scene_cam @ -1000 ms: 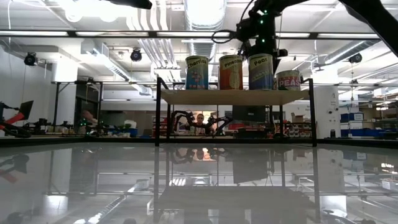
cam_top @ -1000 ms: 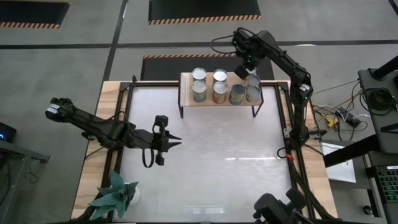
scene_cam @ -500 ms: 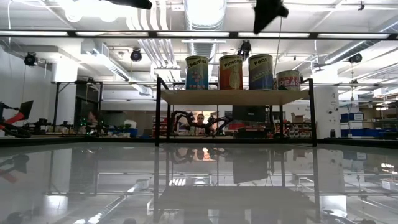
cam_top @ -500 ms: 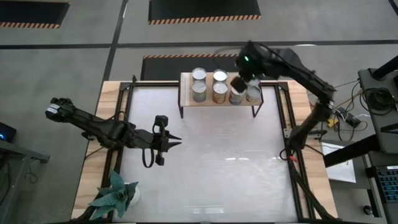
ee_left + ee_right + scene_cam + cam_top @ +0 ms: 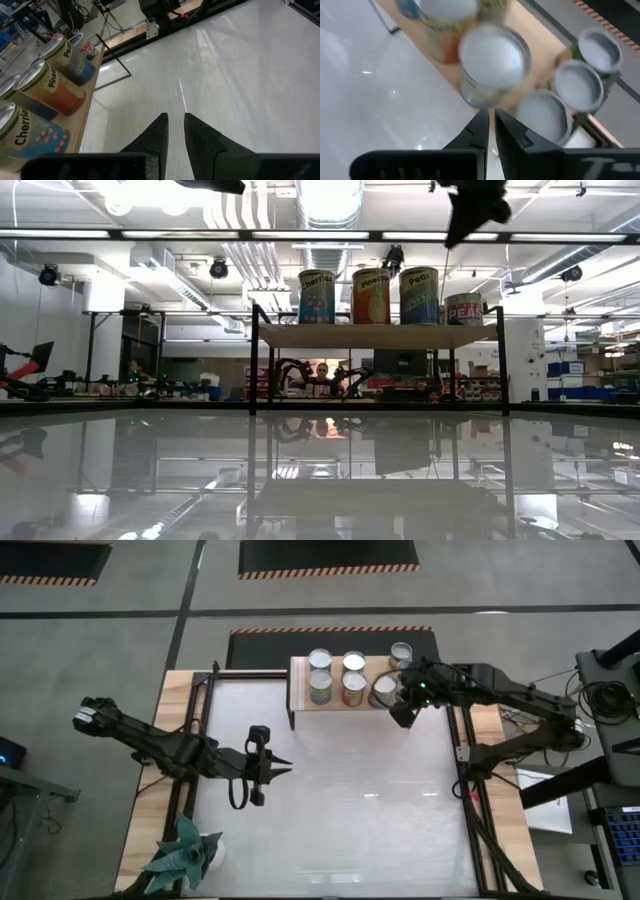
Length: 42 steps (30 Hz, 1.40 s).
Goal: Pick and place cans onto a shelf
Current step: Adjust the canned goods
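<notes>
Several cans stand upright in two rows on the light-wood shelf (image 5: 300,668), among them one at the far left (image 5: 320,660) and one at the far right (image 5: 401,653). In the low view a Cherries can (image 5: 316,296), a Pineapple can (image 5: 371,296) and two Peas cans (image 5: 419,295) show on the shelf board (image 5: 380,336). My right gripper (image 5: 402,714) hangs above the shelf's near right corner, shut and empty, and hides part of the near row. My left gripper (image 5: 288,768) is shut and empty over the table's left middle.
A teal spiky plant (image 5: 185,852) stands at the table's near left corner. The white tabletop (image 5: 350,800) lies between the shelf and the near edge. The shelf's black legs (image 5: 292,718) stand near the far edge.
My right gripper has risen from just above the far-right can and swung over the cans toward the table's near side. It now hangs above the shelf's near right corner. The cans on the shelf have stayed where they were.
</notes>
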Each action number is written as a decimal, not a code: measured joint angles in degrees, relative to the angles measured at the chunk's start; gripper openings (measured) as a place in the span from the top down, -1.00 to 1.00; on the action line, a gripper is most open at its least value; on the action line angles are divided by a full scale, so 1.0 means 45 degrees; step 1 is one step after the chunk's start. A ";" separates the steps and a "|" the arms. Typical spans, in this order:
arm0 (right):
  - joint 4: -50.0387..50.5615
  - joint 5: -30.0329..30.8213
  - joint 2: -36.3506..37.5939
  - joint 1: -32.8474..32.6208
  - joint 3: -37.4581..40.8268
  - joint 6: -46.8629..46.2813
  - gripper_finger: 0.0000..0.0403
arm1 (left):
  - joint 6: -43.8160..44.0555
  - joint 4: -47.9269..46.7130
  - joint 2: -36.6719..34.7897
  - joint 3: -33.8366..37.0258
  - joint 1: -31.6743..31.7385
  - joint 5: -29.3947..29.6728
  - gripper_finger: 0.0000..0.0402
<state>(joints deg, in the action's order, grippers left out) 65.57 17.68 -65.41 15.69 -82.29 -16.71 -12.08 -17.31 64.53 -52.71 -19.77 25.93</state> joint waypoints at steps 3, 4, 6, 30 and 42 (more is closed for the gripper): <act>-0.0485 0.0326 0.0782 0.0311 0.1293 -0.0197 0.91 | 0.0034 0.0178 -0.0003 0.0000 -0.0005 0.0000 0.78; -0.0626 0.0435 0.1006 0.0449 0.1651 -0.0290 0.91 | 0.0034 0.0191 0.0000 0.0000 -0.0005 0.0000 0.78; -0.0868 0.0461 0.1358 0.0773 0.2293 -0.0305 0.91 | 0.0034 0.0254 0.0000 0.0000 -0.0005 0.0000 0.78; -0.3119 0.0418 0.2189 0.2647 0.5135 0.0355 0.91 | 0.0136 0.0421 0.0000 0.0000 -0.0003 0.0001 0.78; -0.3107 0.0416 0.2254 0.2630 0.4007 0.0733 0.91 | 0.0136 0.0421 0.0000 0.0000 0.0000 0.0000 0.78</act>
<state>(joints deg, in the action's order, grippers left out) 51.59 19.55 -55.27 27.53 -64.26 -13.41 -11.46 -15.42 64.53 -52.71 -19.77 25.93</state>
